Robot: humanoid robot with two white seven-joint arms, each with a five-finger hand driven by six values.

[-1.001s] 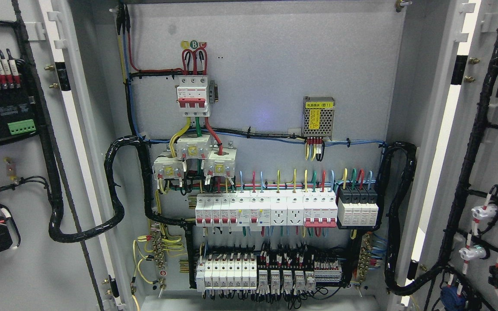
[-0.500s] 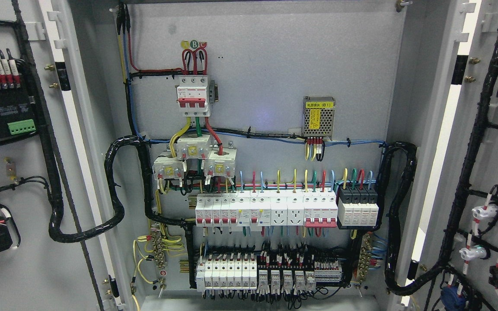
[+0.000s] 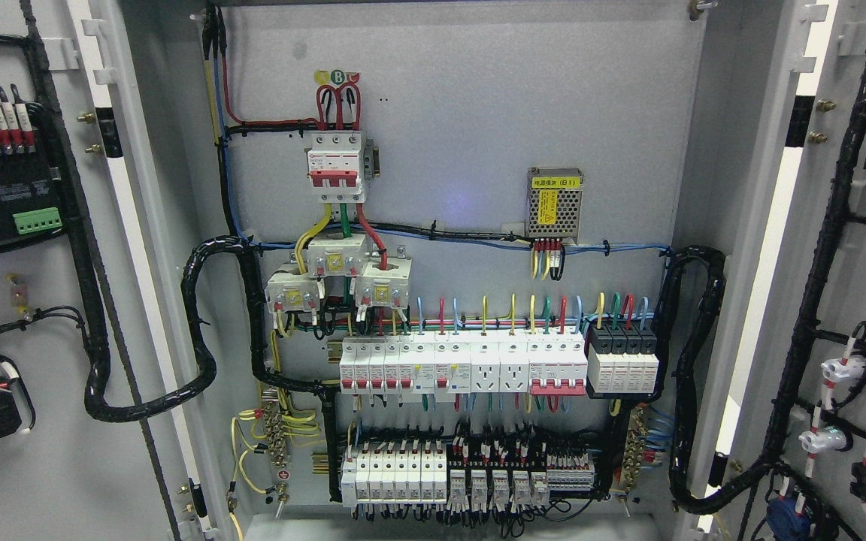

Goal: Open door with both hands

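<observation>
A grey electrical cabinet fills the head view with both doors swung wide. The left door point(image 3: 42, 481) shows its inner face at the picture's left, carrying black wiring and a green terminal block point(image 3: 37, 220). The right door point(image 3: 865, 293) shows its inner face at the right, with black cable looms and white connectors. Between them the back panel point(image 3: 478, 113) is fully exposed. Neither of my hands nor any arm shows in the picture.
On the back panel sit a red-and-white main breaker point(image 3: 335, 167), a metal power supply point(image 3: 554, 204), a row of breakers point(image 3: 463, 367) and lower terminal rows point(image 3: 470, 475). Thick black cable bundles point(image 3: 200, 330) loop from the panel to each door.
</observation>
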